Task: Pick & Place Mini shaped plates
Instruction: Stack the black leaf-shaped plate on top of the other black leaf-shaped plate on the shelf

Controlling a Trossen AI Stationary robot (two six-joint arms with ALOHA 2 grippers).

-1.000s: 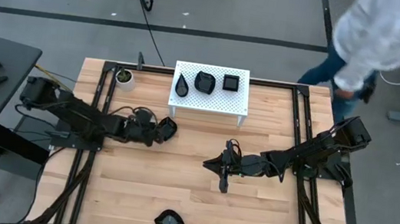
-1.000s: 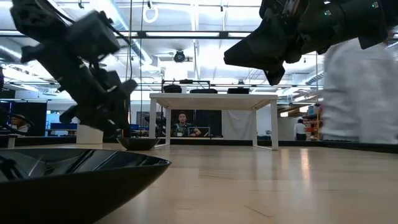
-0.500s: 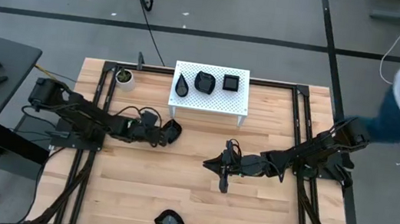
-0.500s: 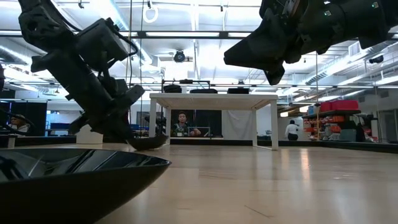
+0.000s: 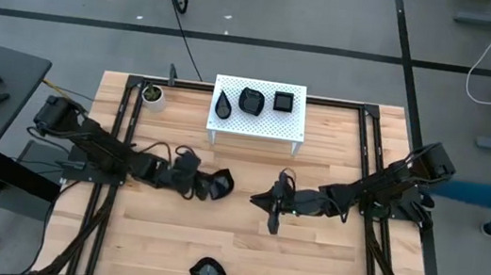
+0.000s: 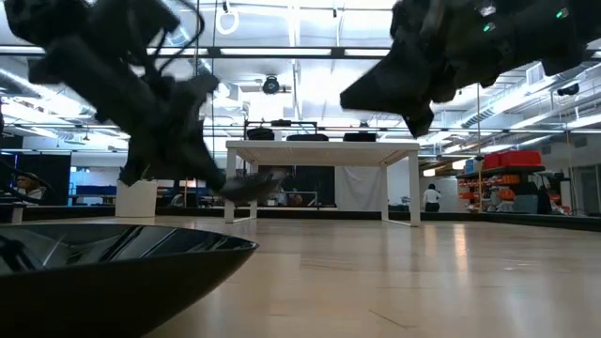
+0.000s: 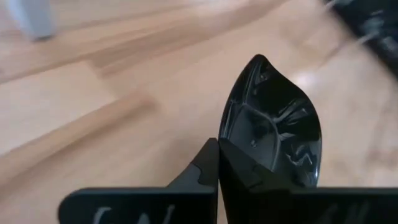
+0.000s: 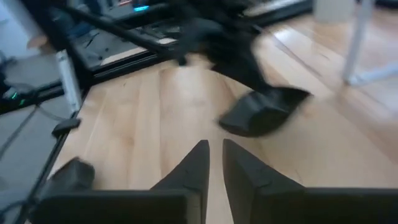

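Three glossy black mini plates sit in a row on the white perforated stand [image 5: 258,111] at upper centre of the high view: a teardrop plate [image 5: 223,106], a lobed plate [image 5: 250,100] and a square plate [image 5: 284,101].

Surface [image 5: 324,262]: pale wood planks, smooth, framed by dark rails.

Left tool [image 5: 204,183]: dark, clenched on the rim of a leaf-shaped plate [image 7: 273,137], which is shiny black with a pointed tip and a faceted, reflective inside. It is left of centre on the surface in the high view; the low view shows that plate lifted off the wood.

Right tool [image 5: 274,219]: dark, two tapered fingers [image 8: 189,171] close together with a narrow gap, grasping nothing, hanging right of centre.

Another lobed black plate [image 5: 206,271] lies at the lower middle edge of the surface; its glossy rim fills the lower left of the low view.

Small white cup with green plant [image 5: 152,95]: upper left of the surface, beside the stand.
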